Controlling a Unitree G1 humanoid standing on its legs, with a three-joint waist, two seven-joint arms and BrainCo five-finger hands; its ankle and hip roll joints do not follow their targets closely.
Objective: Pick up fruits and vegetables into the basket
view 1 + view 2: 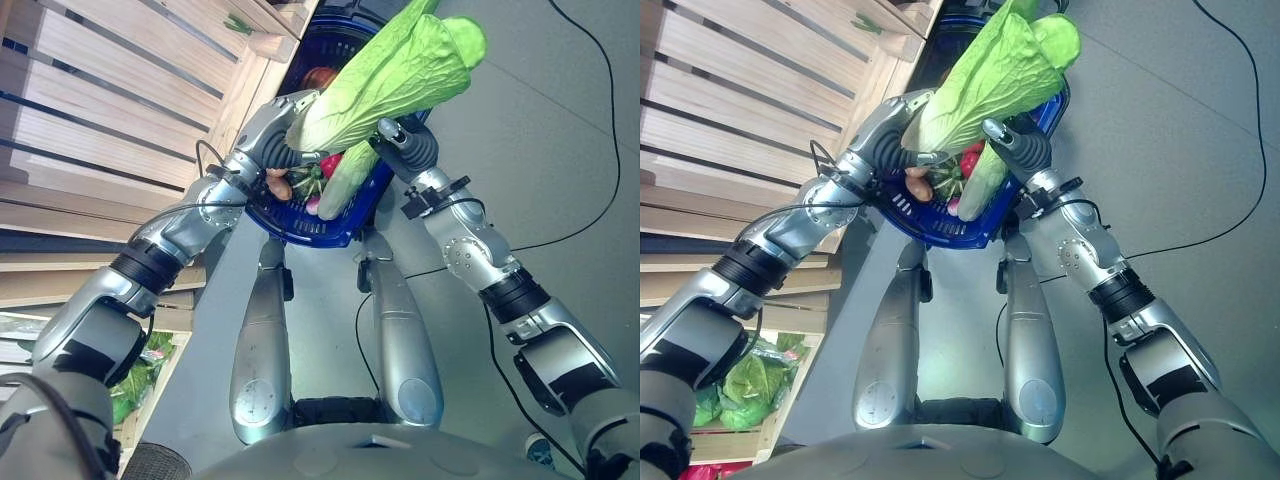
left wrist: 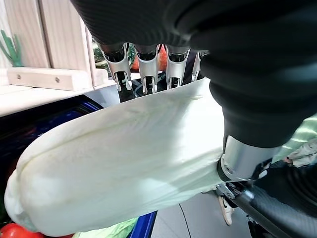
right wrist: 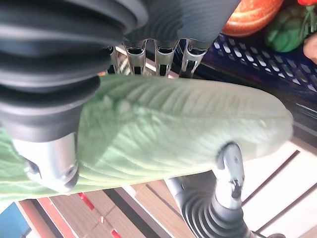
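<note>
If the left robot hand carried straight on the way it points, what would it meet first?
Probably the blue basket: the left robot hand, curled round the cabbage, points across its rim towards the produce inside. Depth is unclear.

no readable text, labels, numbers or signs

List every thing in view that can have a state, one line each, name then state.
Big cabbage: held above the basket, leafy end up, pale stem end in the left robot hand.
Second cabbage: tilted, lower end in the basket, in the right robot hand.
Blue basket: partly filled with produce.
Left robot hand: shut on the big cabbage.
Right robot hand: shut on the second cabbage.
Wooden shelf: slats bare.
</note>
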